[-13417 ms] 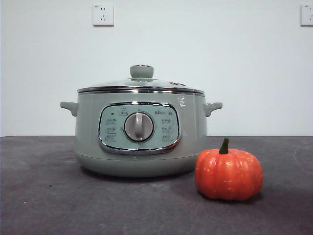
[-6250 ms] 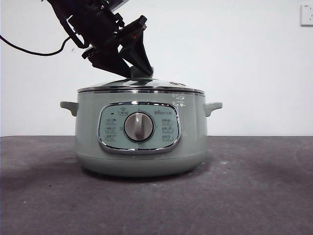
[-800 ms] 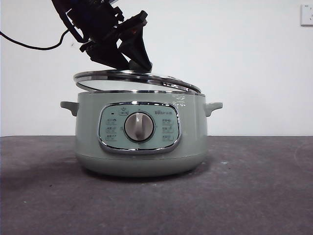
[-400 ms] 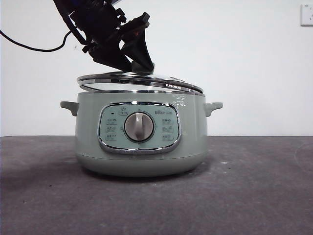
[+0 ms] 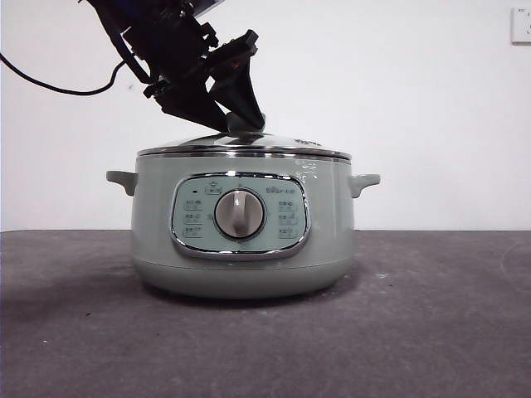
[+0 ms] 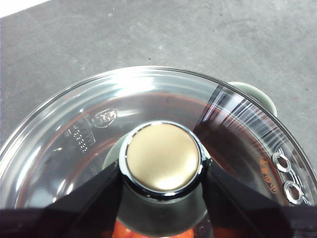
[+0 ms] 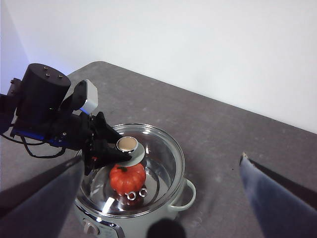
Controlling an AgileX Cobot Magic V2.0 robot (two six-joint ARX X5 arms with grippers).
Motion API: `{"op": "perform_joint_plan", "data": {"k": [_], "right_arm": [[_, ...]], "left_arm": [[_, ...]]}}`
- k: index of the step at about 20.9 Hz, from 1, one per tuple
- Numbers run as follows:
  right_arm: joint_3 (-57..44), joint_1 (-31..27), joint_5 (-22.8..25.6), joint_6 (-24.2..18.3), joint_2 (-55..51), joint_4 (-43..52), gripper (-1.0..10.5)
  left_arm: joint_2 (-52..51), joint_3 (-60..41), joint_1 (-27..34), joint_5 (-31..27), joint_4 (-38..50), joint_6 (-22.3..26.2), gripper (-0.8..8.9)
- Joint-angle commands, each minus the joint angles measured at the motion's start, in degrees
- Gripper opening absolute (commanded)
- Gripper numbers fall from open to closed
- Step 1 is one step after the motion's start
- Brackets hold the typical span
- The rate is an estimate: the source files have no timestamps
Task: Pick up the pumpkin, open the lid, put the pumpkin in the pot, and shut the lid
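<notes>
My left hand [image 5: 241, 124] clamps the knob of the lid [image 5: 244, 148], seated level on the pot [image 5: 241, 224]; the pumpkin [image 7: 127, 178] sits inside; my right hand [image 7: 163, 198] hangs spread above.

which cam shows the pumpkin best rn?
Right wrist view: the pumpkin sits whole inside the pot, seen through the lid. Left wrist view shows only orange slivers under the knob. Front view hides it completely.

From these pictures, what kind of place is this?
Probably a lab test bench rather than a home kitchen: a bare white wall with a socket, a plain dark grey table, and only one pot with its lid on it.
</notes>
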Motion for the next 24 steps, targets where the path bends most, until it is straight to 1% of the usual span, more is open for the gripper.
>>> {"op": "perform_joint_plan", "data": {"k": [1,3,4,5,7,8,9,10,11,13,19,24], "right_arm": [[0.0,0.15,-0.09,0.74,0.0,0.04,6.6],[0.0,0.15,-0.07,0.74,0.0,-0.46,6.6],[0.0,0.15,-0.09,0.74,0.02,-0.68,6.6],[0.0,0.15,-0.09,0.74,0.11,-1.01,6.6],[0.0,0.15,-0.13,0.72,0.22,-1.88,6.6],[0.0,0.15,-0.17,0.72,0.26,-2.45,6.6],[0.0,0.15,-0.39,0.74,0.42,-2.93,6.6],[0.0,0.15,-1.46,0.74,0.5,-3.67,6.6],[0.0,0.15,-2.56,0.76,0.5,-4.55,6.6],[0.0,0.15,-4.92,0.76,0.7,-6.36,6.6],[0.0,0.15,-9.75,0.76,1.53,-11.72,6.6],[0.0,0.15,-15.06,0.76,2.47,-14.53,6.6]], "left_arm": [[1.14,0.35,-0.52,-0.28,-0.09,0.59,-0.09],[1.14,0.35,-0.52,-0.28,-1.18,0.57,-0.07],[1.14,0.35,-0.52,-0.28,-1.7,0.55,0.08],[1.14,0.35,-0.52,-0.2,-2.32,0.35,0.44],[1.14,0.35,-0.52,-0.17,-3.45,-0.09,2.27],[1.14,0.35,-0.52,-0.2,-3.85,-0.11,3.59],[1.11,0.35,-0.52,-0.17,-3.85,-0.13,4.6],[1.07,0.35,-0.52,-0.07,-3.98,-0.22,5.28],[0.92,0.35,-0.52,-0.04,-4.28,-0.35,5.48],[0.44,0.37,-0.52,-0.04,-5.09,-0.35,5.44],[-2.43,0.37,-0.52,0.02,-7.41,-0.42,5.44],[-7.19,0.37,-0.52,0.13,-12.52,-0.42,5.44]]}}
